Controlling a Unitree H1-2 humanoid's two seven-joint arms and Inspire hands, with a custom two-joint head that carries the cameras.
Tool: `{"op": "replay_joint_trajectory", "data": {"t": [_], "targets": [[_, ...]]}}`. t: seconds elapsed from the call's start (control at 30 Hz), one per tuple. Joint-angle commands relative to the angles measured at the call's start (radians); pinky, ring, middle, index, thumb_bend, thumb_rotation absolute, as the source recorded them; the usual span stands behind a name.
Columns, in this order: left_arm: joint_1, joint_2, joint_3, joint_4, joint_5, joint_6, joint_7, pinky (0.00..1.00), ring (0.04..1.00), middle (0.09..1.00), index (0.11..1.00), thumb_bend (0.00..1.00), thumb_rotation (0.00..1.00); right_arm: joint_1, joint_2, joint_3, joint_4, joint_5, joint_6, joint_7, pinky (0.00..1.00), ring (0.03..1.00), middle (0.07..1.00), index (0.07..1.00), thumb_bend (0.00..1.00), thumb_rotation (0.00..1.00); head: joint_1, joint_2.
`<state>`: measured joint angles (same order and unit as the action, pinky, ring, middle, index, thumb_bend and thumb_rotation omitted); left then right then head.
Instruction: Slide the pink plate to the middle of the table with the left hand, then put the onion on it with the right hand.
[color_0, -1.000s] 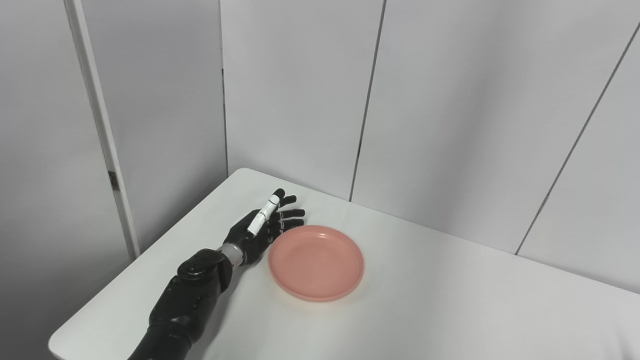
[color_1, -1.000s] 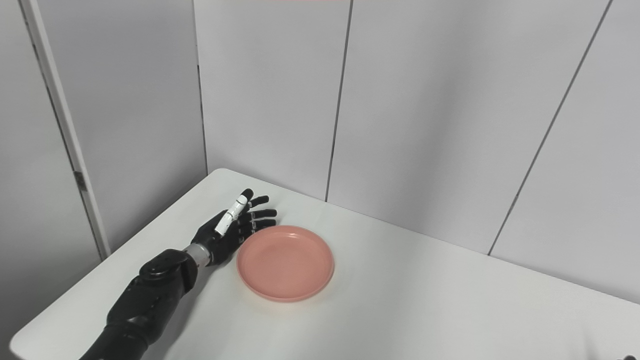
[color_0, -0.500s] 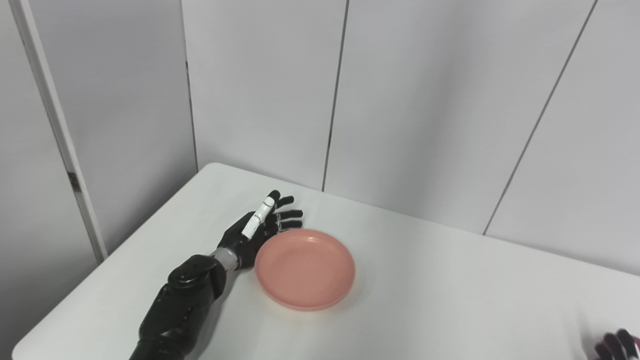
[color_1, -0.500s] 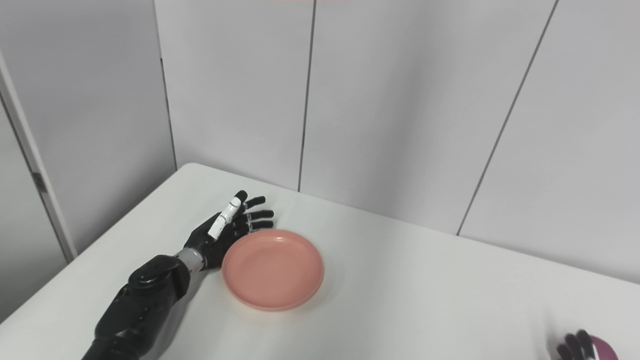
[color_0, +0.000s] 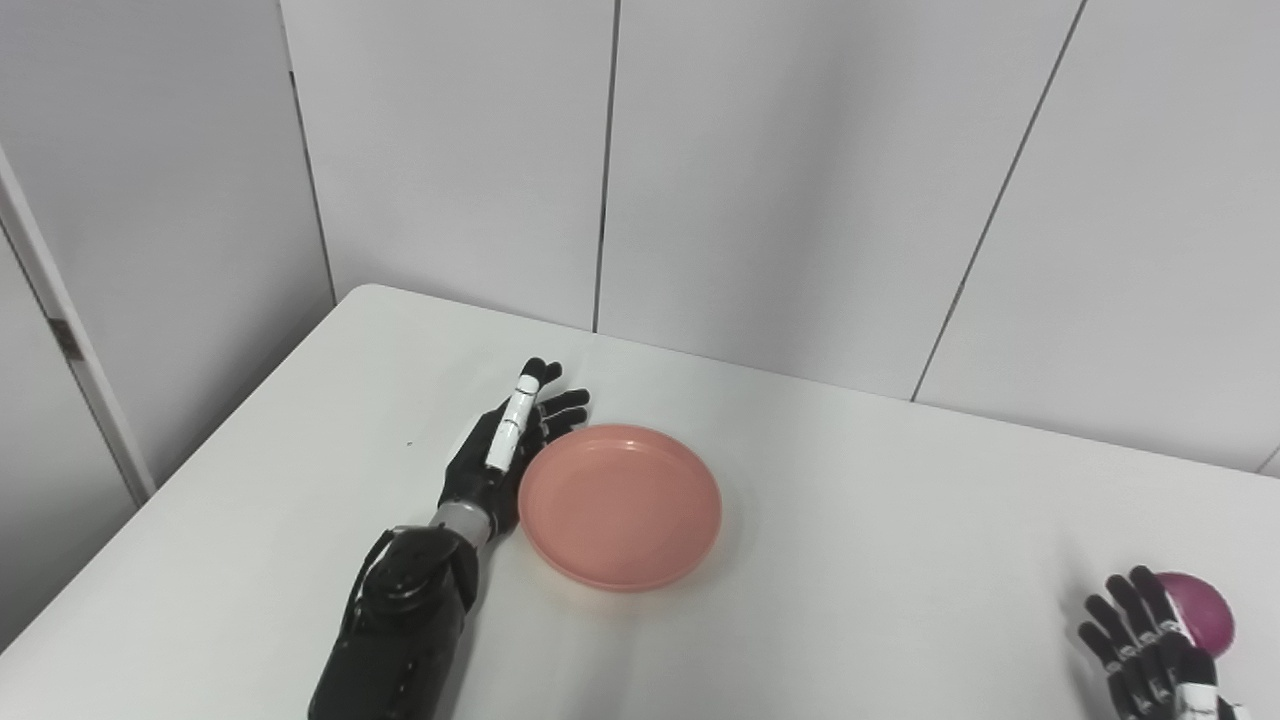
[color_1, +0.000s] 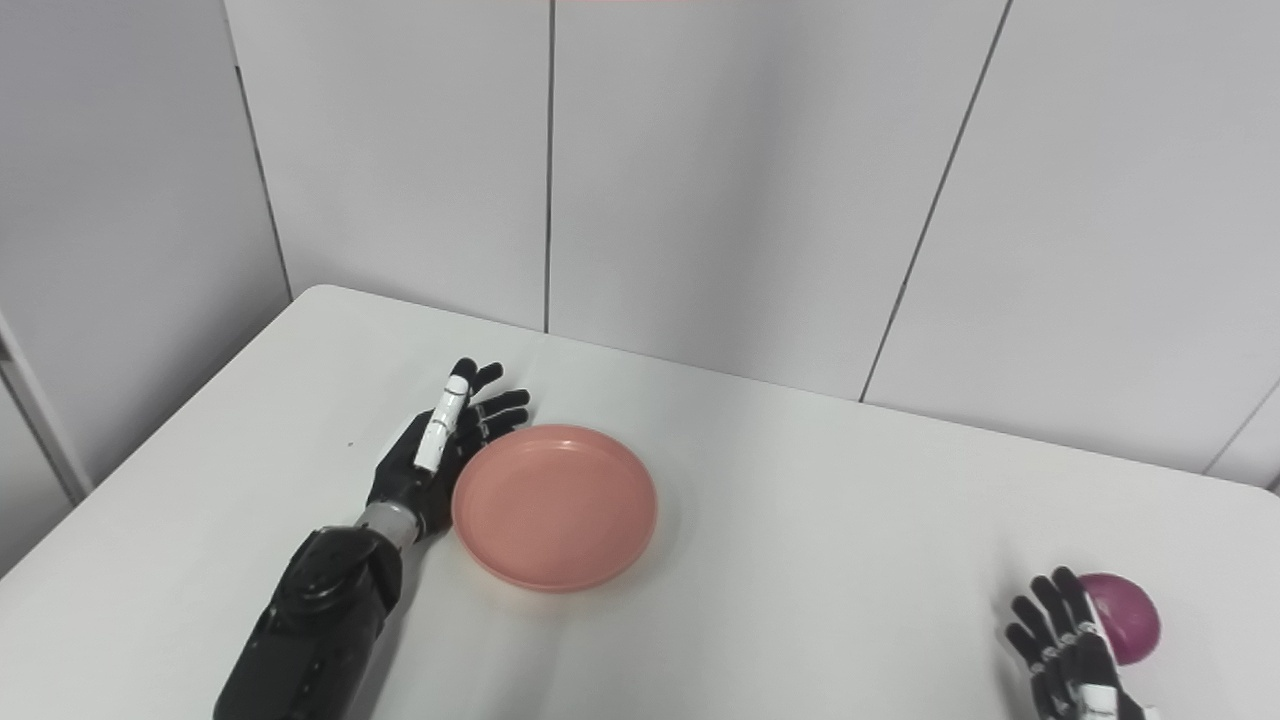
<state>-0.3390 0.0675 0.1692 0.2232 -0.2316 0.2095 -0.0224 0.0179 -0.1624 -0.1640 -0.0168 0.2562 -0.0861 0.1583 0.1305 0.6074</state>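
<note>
Left hand (color_0: 505, 455) lies on the desk (color_0: 880, 520), fingers straight and spread, holding nothing. Its palm side faces the plate (color_0: 620, 505), which sits just right of it, rim touching or nearly touching the hand; contact cannot be confirmed. Plate is pink, shallow, flat on the desk, with nothing on it.

Right hand (color_1: 1065, 650) enters at the bottom right corner, fingers extended and apart, empty. Only its upper part is in frame. Onion (color_1: 1125, 615), purple and round, rests on the desk just right of this hand's fingers, partly hidden behind them; touching or not cannot be told.

Plate and onion are well apart, with the right hand between them.
</note>
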Motion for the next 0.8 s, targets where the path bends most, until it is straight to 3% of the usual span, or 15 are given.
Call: {"op": "replay_joint_trajectory", "data": {"t": [0.0, 0.2, 0.33, 0.63, 0.77], "targets": [[0.007, -0.015, 0.009, -0.012, 0.015, -0.013, 0.034, 0.87, 0.824, 0.804, 0.891, 0.71, 0.87, 0.035, 0.043, 0.023, 0.022, 0.001, -0.004, -0.007, 0.91, 0.921, 0.939, 0.962, 0.83, 0.92, -0.005, 0.001], [0.041, -0.069, 0.012, -0.049, 0.045, -0.048, 0.088, 0.85, 0.841, 0.821, 0.884, 0.68, 0.81, 0.03, 0.068, 0.037, 0.005, -0.013, 0.01, -0.024, 0.93, 0.928, 0.94, 0.966, 0.86, 0.9, -0.065, 0.006], [0.048, -0.075, 0.004, -0.048, 0.044, -0.051, 0.073, 0.84, 0.841, 0.82, 0.886, 0.67, 0.8, 0.033, 0.078, 0.047, -0.004, -0.037, 0.011, -0.038, 0.92, 0.928, 0.938, 0.962, 0.87, 0.89, -0.096, 0.008], [0.027, -0.002, -0.049, -0.012, 0.014, -0.017, -0.055, 0.85, 0.831, 0.809, 0.873, 0.67, 0.8, 0.032, 0.112, 0.068, -0.035, -0.075, 0.042, -0.082, 0.93, 0.933, 0.94, 0.965, 0.87, 0.88, -0.165, 0.02], [-0.002, 0.046, -0.074, 0.037, 0.008, -0.011, -0.129, 0.82, 0.794, 0.779, 0.845, 0.67, 0.76, 0.03, 0.12, 0.075, -0.042, -0.087, 0.052, -0.094, 0.93, 0.937, 0.947, 0.978, 0.86, 0.89, -0.171, 0.021]]}}
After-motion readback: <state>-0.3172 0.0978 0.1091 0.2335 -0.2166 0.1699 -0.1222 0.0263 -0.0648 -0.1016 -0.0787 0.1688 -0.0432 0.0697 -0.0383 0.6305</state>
